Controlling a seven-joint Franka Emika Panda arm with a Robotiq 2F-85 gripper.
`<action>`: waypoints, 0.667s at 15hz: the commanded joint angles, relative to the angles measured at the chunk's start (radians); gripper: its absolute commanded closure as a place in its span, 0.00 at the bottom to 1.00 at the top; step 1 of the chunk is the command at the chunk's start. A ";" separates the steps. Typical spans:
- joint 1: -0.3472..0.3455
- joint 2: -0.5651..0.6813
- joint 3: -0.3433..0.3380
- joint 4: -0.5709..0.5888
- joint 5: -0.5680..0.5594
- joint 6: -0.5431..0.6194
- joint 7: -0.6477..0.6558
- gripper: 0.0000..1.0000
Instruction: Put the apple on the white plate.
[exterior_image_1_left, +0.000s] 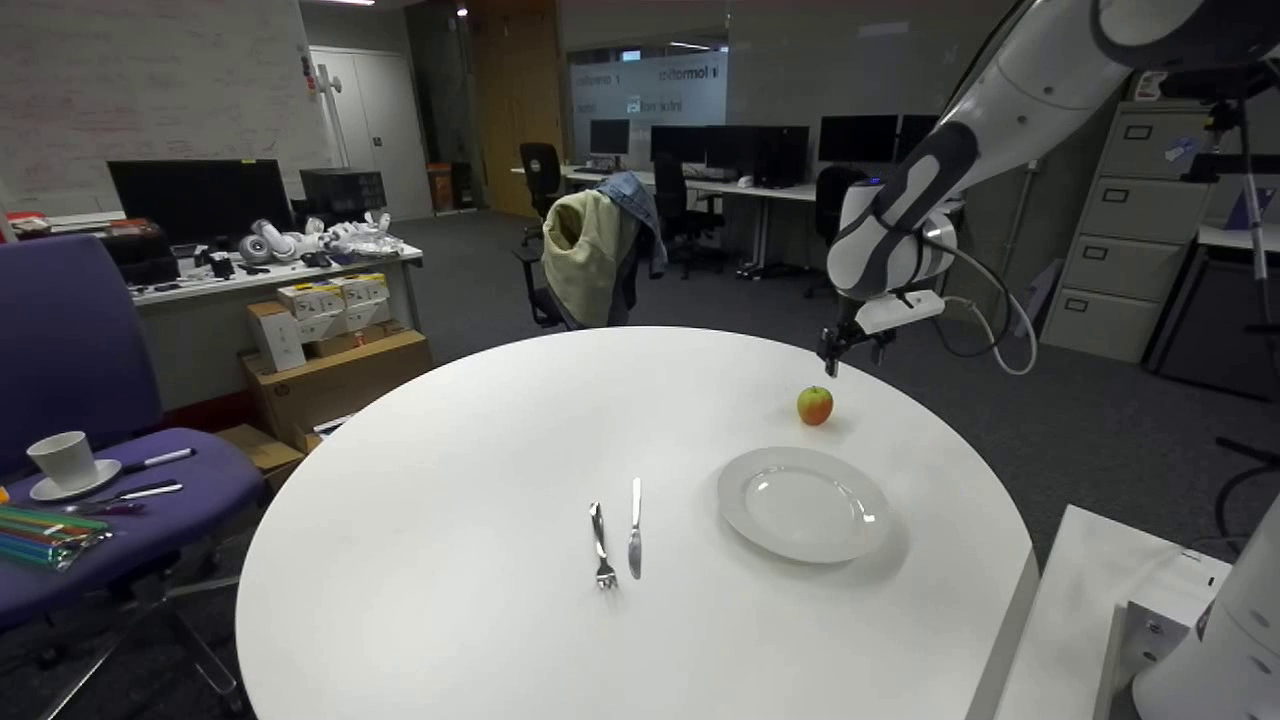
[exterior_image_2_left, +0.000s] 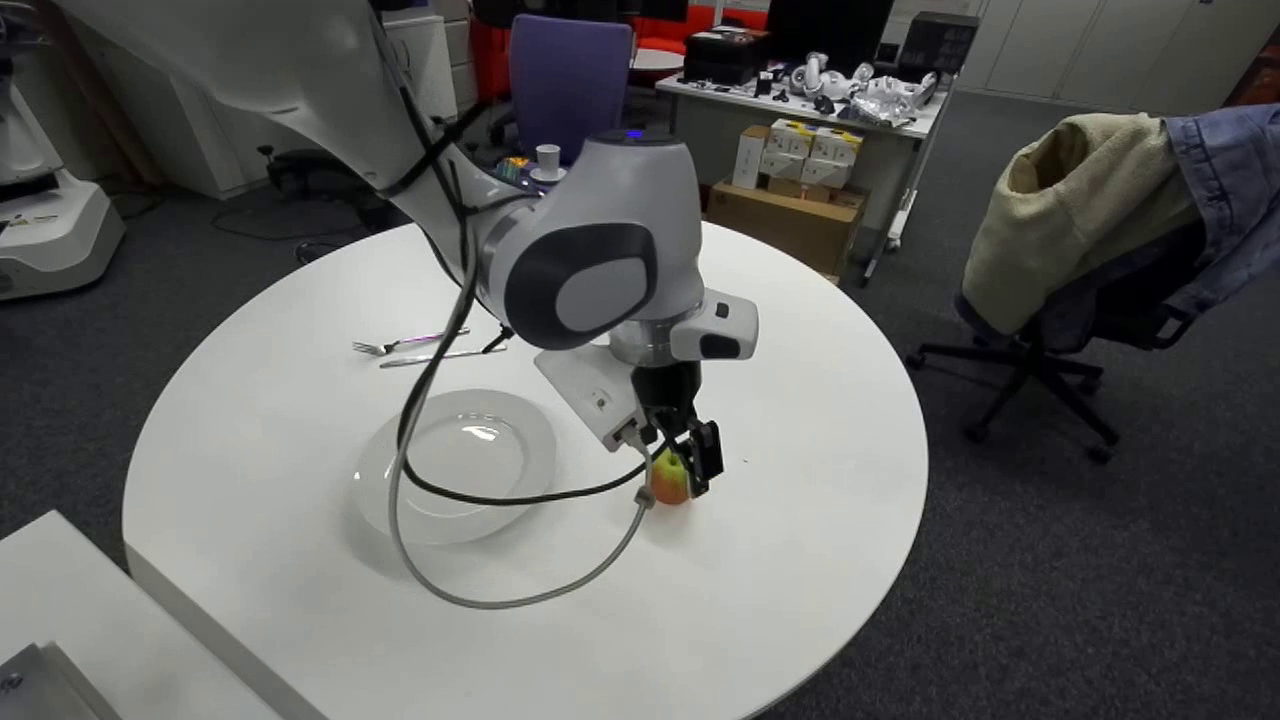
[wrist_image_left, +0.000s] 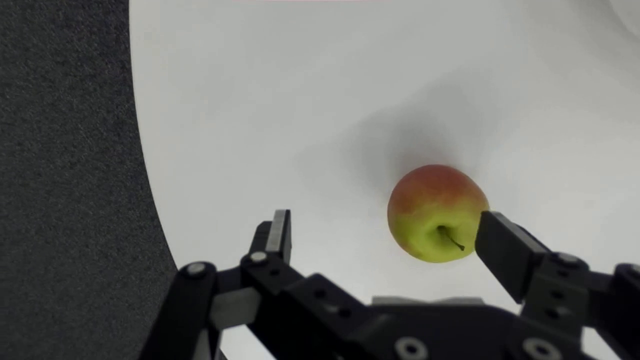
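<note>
Gripper (wrist_image_left: 385, 232): fingers (wrist_image_left: 505, 250) are spread wide | apple (exterior_image_1_left: 815, 406): supported by table (exterior_image_1_left: 450, 450), separated from fingers by visible gap

Part office, part robotics lab, this place! Black monitors (exterior_image_1_left: 757, 155) lined the long white desk (exterior_image_1_left: 792, 192) at the back, office chairs (exterior_image_1_left: 541, 170) stood about, a filing cabinet (exterior_image_1_left: 1130, 235) rose beyond, faint scrawl ran across a whiteboard (exterior_image_1_left: 150, 95), and there, out over the round table (exterior_image_1_left: 450, 500), reached a jointed robot arm (exterior_image_1_left: 1040, 90)!
</note>
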 joint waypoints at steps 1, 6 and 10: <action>-0.073 0.117 0.044 0.110 0.077 0.062 -0.094 0.00; -0.259 0.127 0.264 0.178 0.387 -0.003 -0.310 0.00; -0.322 0.122 0.339 0.227 0.551 -0.049 -0.436 0.00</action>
